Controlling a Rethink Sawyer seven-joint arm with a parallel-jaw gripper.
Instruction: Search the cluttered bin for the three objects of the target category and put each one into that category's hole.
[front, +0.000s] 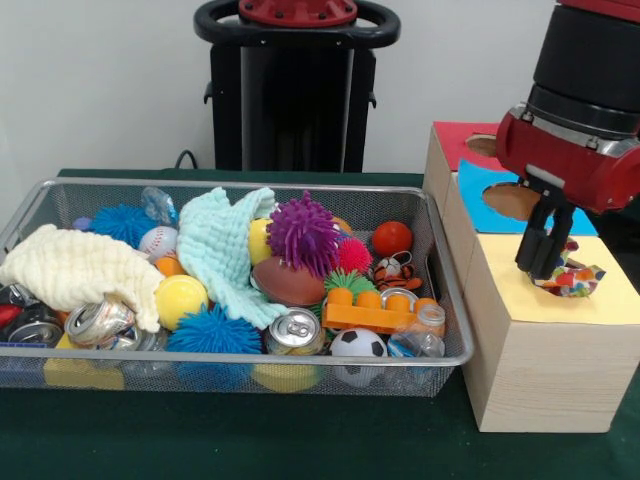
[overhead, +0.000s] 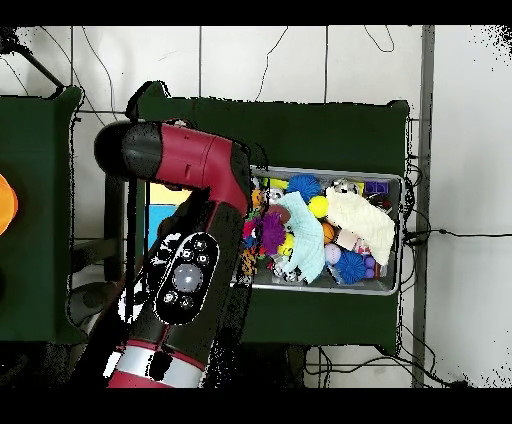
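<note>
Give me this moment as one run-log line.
gripper: over wooden box, yellow panel | holding: multicoloured crumpled object | bin: cluttered | holes on blue and red panels: nothing seen in them

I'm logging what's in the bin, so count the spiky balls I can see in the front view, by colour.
Blue spiky balls: 2
Purple spiky ball: 1
Pink spiky ball: 1
Green spiky ball: 1
Total: 5 showing
</note>
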